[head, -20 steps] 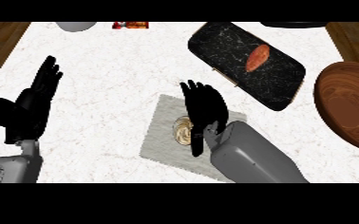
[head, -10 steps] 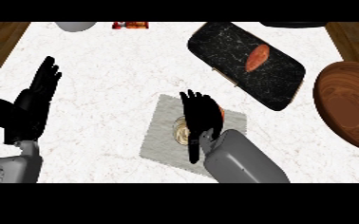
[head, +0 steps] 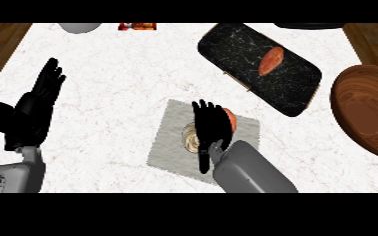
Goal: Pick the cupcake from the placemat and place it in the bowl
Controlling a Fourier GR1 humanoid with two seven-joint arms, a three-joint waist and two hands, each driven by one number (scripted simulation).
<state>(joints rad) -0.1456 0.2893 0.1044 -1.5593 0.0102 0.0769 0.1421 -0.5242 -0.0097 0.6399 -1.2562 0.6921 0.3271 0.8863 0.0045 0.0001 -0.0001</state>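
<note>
Grey placemat: lying slightly askew at the middle of the white marbled counter top. The cupcake is sitting on the placemat, its cream swirl peeking out at the left of my right hand, and an orange-red patch is showing at the hand's other side. My right hand is hovering over or lying on the cupcake, I cannot tell which. Its fingers are stretching out straight and close together, pointing away from me, curling round nothing. My left hand is resting at the view's left edge, fingers straight and upward, holding nothing. The wooden bowl is sitting at the right edge, well apart from the placemat. A black marbled tray is lying diagonally beyond the placemat, carrying one orange-brown item.
</note>
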